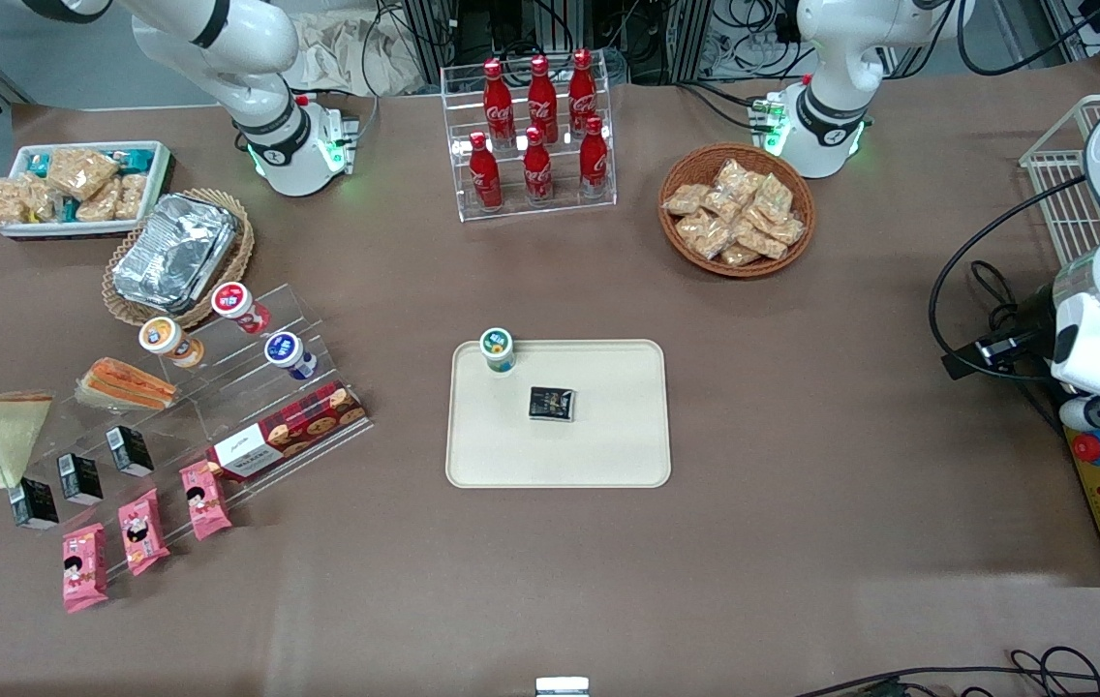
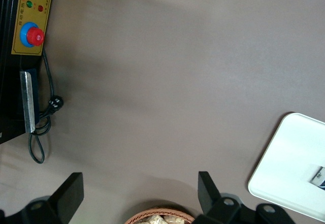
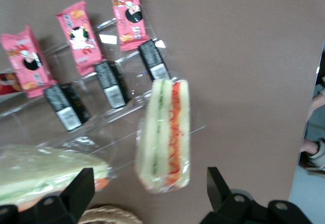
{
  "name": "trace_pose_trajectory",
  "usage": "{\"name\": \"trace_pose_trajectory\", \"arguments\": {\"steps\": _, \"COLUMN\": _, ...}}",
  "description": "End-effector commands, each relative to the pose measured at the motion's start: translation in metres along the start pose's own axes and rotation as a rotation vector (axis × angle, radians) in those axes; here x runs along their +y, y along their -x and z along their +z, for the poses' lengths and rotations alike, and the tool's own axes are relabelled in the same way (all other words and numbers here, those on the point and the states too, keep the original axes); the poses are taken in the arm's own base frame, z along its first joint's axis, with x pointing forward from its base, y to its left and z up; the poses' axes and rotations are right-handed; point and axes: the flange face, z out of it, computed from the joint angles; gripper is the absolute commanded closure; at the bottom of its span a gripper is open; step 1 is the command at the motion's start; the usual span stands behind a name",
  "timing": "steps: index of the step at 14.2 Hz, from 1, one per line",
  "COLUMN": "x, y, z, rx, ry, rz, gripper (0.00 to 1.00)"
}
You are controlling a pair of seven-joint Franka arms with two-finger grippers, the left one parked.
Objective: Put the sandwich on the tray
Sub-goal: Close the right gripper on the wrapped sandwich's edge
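Table (image 1: 802, 503) w/ brown cover fills my front cam. Tray (image 1: 608, 455) sits flat near its middle, cream, low rim, long sides running 9-to-3. Clear stepped stand (image 1: 184, 411) is at approx 9 o'clock from the tray, toward the working arm's end, well apart from it.

Sandwich (image 1: 3, 436) is not on the tray. It's at the stand's outer end, approx 9 o'clock from the tray and well apart from it. On the wrist cam the sandwich (image 3: 165, 137) shows its red-and-white filling edge toward the lens, wrap on.

Gripper (image 3: 148, 176) hangs over that sandwich w/ the claw spread wide. One finger (image 3: 76, 193) is on each side of the wedge, neither touching it as far as I can see. On the front cam only a black bit of it shows, at approx 11 o'clock from the sandwich.

Flatter sandwich (image 1: 127, 384) w/ orange layers lies on the stand at 2 o'clock from the wedge. Three pink packs (image 1: 85, 566) sit at approx 5 o'clock from it, black cartons (image 1: 80, 477) between.

On the tray, a small cup (image 1: 497, 349) stands upright in the 11 o'clock corner. A dark pack (image 1: 551, 404) lies near centre, approx 4 o'clock from the cup and apart from it.
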Motion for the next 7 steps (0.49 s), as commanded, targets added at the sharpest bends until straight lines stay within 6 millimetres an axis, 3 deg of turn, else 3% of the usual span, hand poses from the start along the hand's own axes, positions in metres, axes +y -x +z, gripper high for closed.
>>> {"name": "trace_pose_trajectory", "arguments": {"steps": 1, "x": 0.004, "y": -0.012, "z": 0.013, "rx": 0.009, "ry": -0.006, "rz": -0.025, "gripper": 0.02}}
{"name": "trace_pose_trajectory", "arguments": {"steps": 7, "x": 0.023, "y": -0.012, "z": 0.045, "rx": 0.024, "ry": -0.017, "rz": -0.045, "gripper": 0.02}}
